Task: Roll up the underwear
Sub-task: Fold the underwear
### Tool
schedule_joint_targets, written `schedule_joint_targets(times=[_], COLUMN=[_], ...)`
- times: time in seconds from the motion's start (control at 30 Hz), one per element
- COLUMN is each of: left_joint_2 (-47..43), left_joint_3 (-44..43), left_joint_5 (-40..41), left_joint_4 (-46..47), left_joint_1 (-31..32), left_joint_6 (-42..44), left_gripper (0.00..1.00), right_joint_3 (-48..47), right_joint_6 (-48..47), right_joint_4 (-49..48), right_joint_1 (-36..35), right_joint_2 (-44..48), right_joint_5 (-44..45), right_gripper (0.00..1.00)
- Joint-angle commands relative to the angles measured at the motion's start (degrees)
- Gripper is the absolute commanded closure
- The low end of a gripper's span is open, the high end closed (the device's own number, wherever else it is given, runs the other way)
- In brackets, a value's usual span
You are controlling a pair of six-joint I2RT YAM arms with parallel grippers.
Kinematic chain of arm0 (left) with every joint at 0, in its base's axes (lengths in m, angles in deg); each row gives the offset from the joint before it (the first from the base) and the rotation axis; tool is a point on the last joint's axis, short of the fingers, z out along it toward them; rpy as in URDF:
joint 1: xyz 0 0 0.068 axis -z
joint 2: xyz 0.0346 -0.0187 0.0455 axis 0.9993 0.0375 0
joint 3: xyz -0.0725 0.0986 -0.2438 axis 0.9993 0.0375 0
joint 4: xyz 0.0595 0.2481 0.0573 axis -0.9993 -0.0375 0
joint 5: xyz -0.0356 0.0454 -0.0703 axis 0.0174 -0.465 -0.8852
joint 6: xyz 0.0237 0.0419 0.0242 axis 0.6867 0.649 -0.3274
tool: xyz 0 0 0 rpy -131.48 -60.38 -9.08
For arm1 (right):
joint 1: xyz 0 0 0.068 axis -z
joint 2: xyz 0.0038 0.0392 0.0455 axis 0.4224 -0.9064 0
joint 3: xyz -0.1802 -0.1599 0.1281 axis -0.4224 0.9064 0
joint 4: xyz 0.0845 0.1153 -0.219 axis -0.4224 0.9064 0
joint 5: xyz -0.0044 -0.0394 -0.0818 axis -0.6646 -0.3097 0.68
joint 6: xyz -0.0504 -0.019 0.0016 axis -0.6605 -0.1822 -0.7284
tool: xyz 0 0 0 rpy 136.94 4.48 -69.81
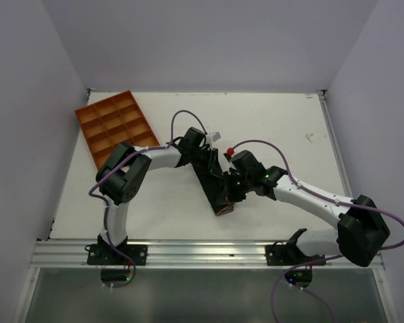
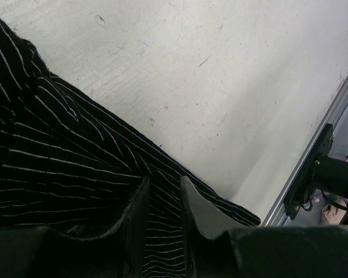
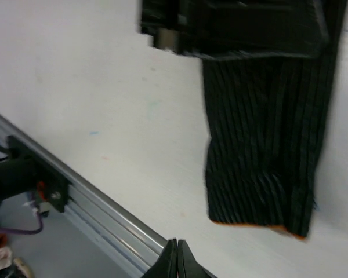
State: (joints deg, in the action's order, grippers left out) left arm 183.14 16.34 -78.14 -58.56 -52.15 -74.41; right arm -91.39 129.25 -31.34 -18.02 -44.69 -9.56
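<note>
The underwear [image 1: 214, 194] is a narrow black strip with thin pale stripes, lying diagonally at the middle of the table. Its reddish-brown edge [image 3: 249, 225] is at the near end. My left gripper [image 1: 205, 160] is over the strip's middle. In the left wrist view its jaws [image 2: 164, 180] stand partly apart, tips down on the striped fabric [image 2: 58, 150], which shows flat in the gap. My right gripper [image 1: 233, 188] hovers beside the strip's right edge. Its fingertips [image 3: 177, 255] are shut with nothing between them, away from the fabric [image 3: 267, 145].
An orange compartment tray [image 1: 118, 128] lies at the back left. The small red and white bits are parts of the grippers. The aluminium rail [image 1: 202, 250] runs along the table's near edge.
</note>
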Motion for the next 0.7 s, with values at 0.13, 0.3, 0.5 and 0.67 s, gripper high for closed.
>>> schedule_joint_targets(times=[0.13,0.3,0.5,0.67], left_joint_2=[0.5,0.2,0.8,1.4], left_joint_3=[-1.9,-2.0,-2.6,-3.3], left_joint_5=[-1.1,-0.5,-0.4,0.1], left_joint_4=[-0.1,-1.1,-1.7,-2.6], left_joint_1=[-0.1,-0.2,-0.2,-0.3], left_joint_6=[1.8,2.7,3.0,3.6], left_gripper=[0.7,0.69,0.7,0.7], right_joint_3=[4.9,7.1,7.8,11.6], right_joint_6=[4.5,6.1,5.0,5.6], right_joint_4=[-27.2,-34.2,-34.7,-37.5], right_joint_1=[3.4,7.0,8.0,8.5], right_joint_2=[-8.3,-12.1,-17.5,-19.1], right_joint_5=[-23.0,-27.0,-27.8,-27.8], right_gripper=[1.0,1.0,1.0,1.0])
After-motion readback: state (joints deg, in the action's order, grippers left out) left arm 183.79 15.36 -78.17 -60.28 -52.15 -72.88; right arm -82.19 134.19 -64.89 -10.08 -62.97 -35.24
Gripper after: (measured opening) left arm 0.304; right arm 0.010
